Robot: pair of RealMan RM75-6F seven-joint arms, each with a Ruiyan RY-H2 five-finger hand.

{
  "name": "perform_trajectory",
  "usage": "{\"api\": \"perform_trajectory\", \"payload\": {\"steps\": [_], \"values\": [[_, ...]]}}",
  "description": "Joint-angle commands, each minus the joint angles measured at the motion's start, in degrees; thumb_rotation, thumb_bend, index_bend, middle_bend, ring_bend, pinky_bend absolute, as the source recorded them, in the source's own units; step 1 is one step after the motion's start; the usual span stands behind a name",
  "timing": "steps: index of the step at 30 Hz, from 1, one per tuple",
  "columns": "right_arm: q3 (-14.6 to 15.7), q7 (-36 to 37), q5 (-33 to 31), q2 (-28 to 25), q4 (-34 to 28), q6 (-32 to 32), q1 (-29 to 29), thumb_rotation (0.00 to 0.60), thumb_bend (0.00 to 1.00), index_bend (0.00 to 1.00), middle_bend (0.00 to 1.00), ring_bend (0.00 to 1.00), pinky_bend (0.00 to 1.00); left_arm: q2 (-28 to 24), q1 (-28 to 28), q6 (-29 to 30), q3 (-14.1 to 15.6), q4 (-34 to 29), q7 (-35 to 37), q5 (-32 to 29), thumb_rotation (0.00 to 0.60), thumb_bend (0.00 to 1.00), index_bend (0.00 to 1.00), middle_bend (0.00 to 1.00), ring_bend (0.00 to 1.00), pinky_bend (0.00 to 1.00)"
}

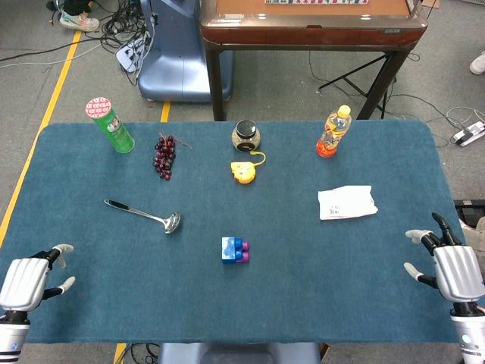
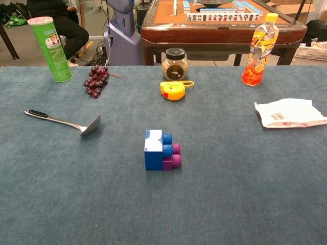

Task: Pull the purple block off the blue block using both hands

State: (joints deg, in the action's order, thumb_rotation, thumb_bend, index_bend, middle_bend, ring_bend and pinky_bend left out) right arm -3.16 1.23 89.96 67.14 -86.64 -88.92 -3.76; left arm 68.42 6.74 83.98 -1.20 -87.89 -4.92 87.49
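Note:
A blue block (image 1: pixel 230 248) (image 2: pixel 154 149) lies on its side near the middle of the blue table, its studs pointing right. A smaller purple block (image 1: pixel 244 252) (image 2: pixel 171 157) is stuck to its right side. My left hand (image 1: pixel 29 280) hovers over the table's front left corner, fingers apart, holding nothing. At the front right edge my right hand (image 1: pixel 447 265) is likewise open and empty. Both hands are far from the blocks. The chest view shows neither hand.
A ladle (image 1: pixel 144 214) lies left of the blocks and a white packet (image 1: pixel 346 202) to the right. Further back stand a green can (image 1: pixel 111 125), grapes (image 1: pixel 164 155), a yellow tape measure (image 1: pixel 243 171), a jar (image 1: pixel 245 136) and an orange bottle (image 1: pixel 333 132).

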Motion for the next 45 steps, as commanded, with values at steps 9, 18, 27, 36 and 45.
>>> {"api": "perform_trajectory", "payload": {"steps": [9, 18, 27, 36, 45], "values": [[0.38, 1.47, 0.07, 0.79, 0.96, -0.36, 0.53, 0.600, 0.04, 0.38, 0.48, 0.32, 0.50, -0.21, 2.36, -3.15, -0.70, -3.30, -1.79, -0.31, 0.600, 0.19, 0.36, 0.54, 0.56, 0.72], [-0.22, 3.14, -0.80, -1.19, 0.33, -1.99, 1.65, 0.600, 0.04, 0.39, 0.48, 0.33, 0.52, 1.13, 8.07, -8.76, -1.77, -10.43, -4.18, 2.57, 0.600, 0.06, 0.24, 0.56, 0.62, 0.83], [-0.74, 4.17, -1.81, -1.90, 0.10, -1.96, 2.01, 0.600, 0.06, 0.40, 0.49, 0.34, 0.52, 6.08, 17.35, -19.00, -4.80, -14.02, -11.22, 2.22, 0.600, 0.03, 0.09, 0.73, 0.80, 0.98], [-0.93, 5.03, -2.34, -1.93, 0.82, -1.21, 1.91, 0.600, 0.06, 0.41, 0.49, 0.34, 0.52, 13.01, 25.31, -26.51, -8.36, -12.98, -14.19, -2.74, 0.600, 0.00, 0.02, 0.81, 0.85, 1.00], [-0.78, 5.56, -3.00, -1.82, 1.38, -0.90, 2.38, 0.600, 0.06, 0.41, 0.49, 0.34, 0.55, 21.24, 31.93, -31.16, -9.19, -8.51, -18.66, -5.70, 0.600, 0.00, 0.00, 0.82, 0.86, 1.00]]}}
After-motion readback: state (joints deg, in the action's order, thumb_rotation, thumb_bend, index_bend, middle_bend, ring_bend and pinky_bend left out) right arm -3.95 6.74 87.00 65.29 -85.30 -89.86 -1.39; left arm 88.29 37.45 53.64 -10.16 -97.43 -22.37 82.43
